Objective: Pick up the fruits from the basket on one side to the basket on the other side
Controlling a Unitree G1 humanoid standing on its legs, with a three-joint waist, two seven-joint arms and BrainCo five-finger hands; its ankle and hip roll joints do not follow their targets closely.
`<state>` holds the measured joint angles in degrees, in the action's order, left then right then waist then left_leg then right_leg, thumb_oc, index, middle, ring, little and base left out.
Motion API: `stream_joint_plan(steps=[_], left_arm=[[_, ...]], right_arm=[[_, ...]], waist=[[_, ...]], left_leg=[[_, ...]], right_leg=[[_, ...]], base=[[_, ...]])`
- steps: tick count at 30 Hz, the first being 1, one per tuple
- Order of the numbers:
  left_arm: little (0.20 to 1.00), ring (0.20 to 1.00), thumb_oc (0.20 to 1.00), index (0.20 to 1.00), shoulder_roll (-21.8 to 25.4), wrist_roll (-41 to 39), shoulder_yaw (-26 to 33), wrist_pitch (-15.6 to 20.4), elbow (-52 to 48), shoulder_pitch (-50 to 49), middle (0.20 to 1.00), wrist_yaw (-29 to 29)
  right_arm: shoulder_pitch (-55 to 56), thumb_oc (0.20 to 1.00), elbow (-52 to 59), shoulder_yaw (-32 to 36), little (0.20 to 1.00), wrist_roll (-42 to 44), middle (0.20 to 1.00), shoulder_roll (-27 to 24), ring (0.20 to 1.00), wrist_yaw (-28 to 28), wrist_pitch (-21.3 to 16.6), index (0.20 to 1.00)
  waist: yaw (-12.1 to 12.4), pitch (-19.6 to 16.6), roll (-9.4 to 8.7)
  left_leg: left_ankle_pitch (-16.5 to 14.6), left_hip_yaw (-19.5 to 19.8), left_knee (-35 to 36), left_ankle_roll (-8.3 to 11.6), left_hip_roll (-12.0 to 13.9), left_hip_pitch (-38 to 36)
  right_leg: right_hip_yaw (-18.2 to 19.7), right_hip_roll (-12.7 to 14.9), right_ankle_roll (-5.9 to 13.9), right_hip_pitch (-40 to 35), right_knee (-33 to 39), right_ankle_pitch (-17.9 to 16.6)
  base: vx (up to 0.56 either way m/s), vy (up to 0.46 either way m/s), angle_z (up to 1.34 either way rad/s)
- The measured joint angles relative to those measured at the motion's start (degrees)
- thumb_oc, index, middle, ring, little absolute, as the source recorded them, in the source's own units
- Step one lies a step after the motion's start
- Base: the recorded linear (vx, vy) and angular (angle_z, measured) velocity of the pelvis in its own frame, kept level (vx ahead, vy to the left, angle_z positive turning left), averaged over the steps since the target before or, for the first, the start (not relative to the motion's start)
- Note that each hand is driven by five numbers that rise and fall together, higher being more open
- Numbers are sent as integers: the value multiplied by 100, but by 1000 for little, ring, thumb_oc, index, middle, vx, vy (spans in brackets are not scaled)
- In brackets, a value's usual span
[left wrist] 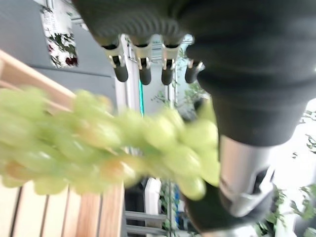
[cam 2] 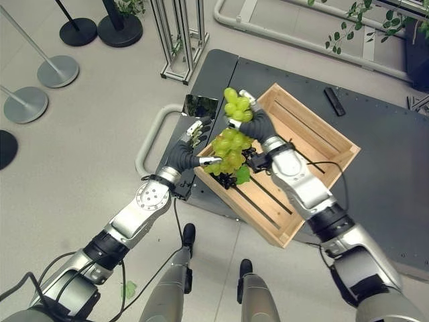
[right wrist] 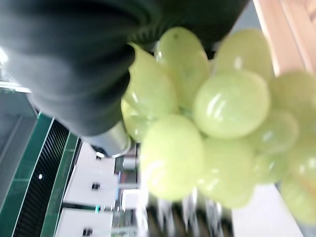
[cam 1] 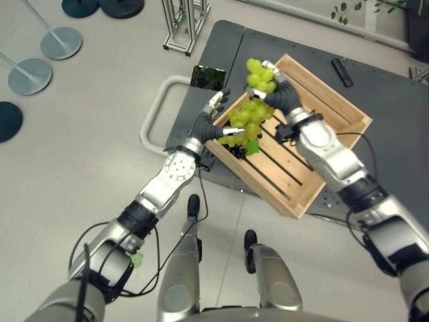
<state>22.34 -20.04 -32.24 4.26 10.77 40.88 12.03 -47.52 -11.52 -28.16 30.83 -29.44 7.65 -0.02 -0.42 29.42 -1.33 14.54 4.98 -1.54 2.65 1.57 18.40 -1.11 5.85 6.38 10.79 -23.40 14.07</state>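
Holding a bunch of green grapes (cam 2: 231,149) above the left side of the wooden crate (cam 2: 315,144), my right hand (cam 2: 253,123) curls round the upper part of the bunch. My left hand (cam 2: 192,151) meets it from the other side, thumb against the lower grapes, fingers (left wrist: 143,74) fairly straight beyond them. The crate sits on a dark grey surface (cam 2: 389,168). No writing is legible anywhere.

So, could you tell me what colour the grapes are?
Light green grapes, clearest in the right wrist view.
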Motion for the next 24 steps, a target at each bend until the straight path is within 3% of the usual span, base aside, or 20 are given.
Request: stream_joint_plan(steps=[6,12,19,24], left_arm=[[1000,1000,1000,1000,-350,-217,-36,-14,637,71,1000,235],[1000,1000,1000,1000,-469,-218,-36,-13,671,46,1000,489],[1000,1000,1000,1000,-816,-201,-276,-3,1393,-52,1000,551],[1000,1000,1000,1000,-1012,-196,-242,-9,1905,-75,1000,631]], right_arm=[[-2,200,-376,-85,200,-102,200,625,200,244,147,200],[33,200,-387,-98,200,-147,200,790,200,460,148,200],[234,200,-386,-376,200,-270,200,849,200,550,155,200],[240,200,-359,-529,200,-274,200,846,200,544,157,200]], waist=[[1,-72,80],[5,-253,129],[-5,-922,184],[-15,-954,186]], left_leg=[[-35,8,-28,-5,2,-51],[-48,14,-25,-16,-4,-46],[-108,41,-52,-4,-25,29],[-159,46,-140,10,-19,20]], right_leg=[[-4,-1,-9,-64,0,6],[-7,7,-8,-69,17,8],[-42,19,-12,-71,141,11],[-54,16,-24,-110,143,35]], base=[[0,0,0],[0,0,0],[6,6,1],[0,0,0]])
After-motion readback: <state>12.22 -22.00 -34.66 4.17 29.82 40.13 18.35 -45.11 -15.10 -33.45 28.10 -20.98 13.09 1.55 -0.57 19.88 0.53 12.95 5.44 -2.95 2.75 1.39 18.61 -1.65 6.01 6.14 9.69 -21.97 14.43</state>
